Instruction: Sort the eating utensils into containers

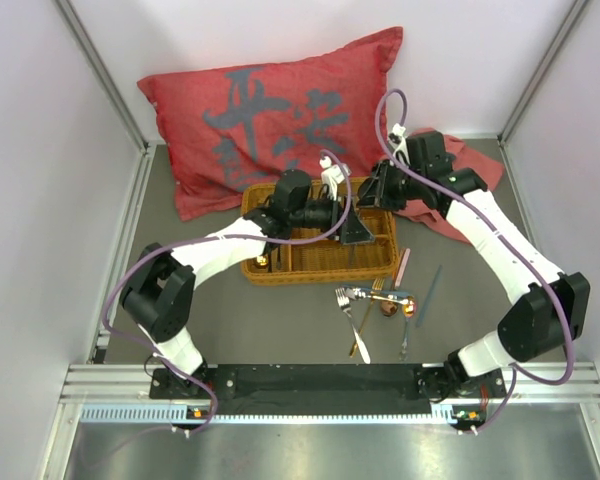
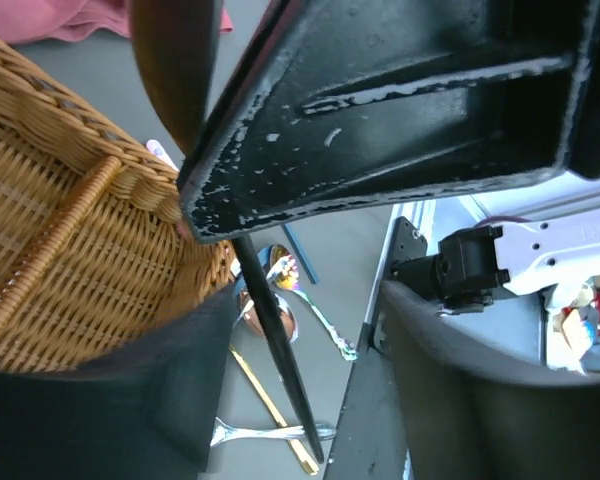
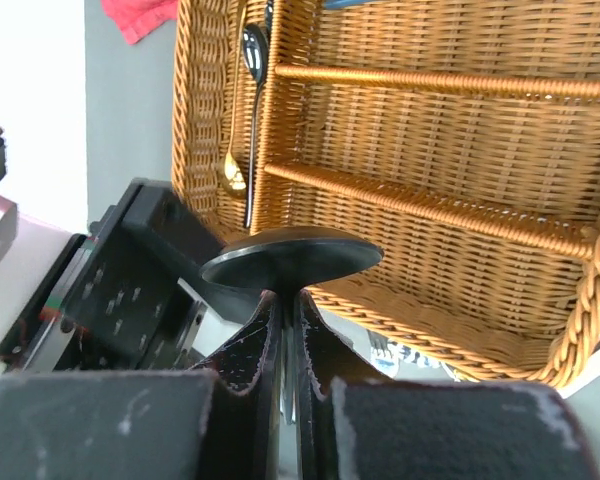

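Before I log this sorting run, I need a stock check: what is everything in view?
cushion: one, red with dark characters, behind the tray
cloth: one, red, back right
tray: one, tan wicker, mid-table
tray spoons: two, gold and black, long compartment
loose utensils: overlapping pile of forks and spoons, silver, gold, copper, in front of the tray
chopsticks: two, pinkish and dark blue, right of the pile
held spoon: one, black, above the tray
table: one, grey
left gripper: open, over the tray, at the held spoon
right gripper: shut on the held spoon
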Available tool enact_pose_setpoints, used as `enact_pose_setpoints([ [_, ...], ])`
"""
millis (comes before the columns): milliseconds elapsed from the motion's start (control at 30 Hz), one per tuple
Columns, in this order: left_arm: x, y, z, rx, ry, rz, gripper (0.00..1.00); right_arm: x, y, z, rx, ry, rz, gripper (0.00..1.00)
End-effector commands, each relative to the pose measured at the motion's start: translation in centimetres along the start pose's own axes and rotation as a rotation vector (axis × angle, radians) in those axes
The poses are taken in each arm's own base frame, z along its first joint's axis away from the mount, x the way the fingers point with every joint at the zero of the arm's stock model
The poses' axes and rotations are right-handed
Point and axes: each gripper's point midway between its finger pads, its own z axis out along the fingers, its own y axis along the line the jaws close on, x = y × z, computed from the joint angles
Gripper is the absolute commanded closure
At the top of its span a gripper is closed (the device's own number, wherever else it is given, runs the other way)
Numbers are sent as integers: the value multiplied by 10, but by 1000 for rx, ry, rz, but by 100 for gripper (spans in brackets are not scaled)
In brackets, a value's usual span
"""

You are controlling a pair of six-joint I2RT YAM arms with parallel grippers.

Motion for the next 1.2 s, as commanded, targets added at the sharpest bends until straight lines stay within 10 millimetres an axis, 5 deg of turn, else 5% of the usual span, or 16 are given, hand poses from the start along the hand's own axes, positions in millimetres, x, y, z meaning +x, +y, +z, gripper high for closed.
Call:
enact_pose_setpoints([
  [0,-11,-6,0,21,-33,74,64,-22,28,-11,-76,-77,-24,100],
  [133,-6,-2,3,27,-5,61,94,-22,31,-13,-87,-81,-26,86],
  [400,-8,26,-8,-27,-21,18,100,-25,26,-22,-44,-109,-41,40],
  [533,-16,58,-34,-84,-53,-17,100,-23,19,-25,-4,-104,-54,24],
  [900,-19,148,-128,-475,-109,-93,100,3,-32,-20,187,-34,-122,14],
  [1167,2,180,-149,-612,-52,-131,100,30,-83,-17,376,35,-147,12],
])
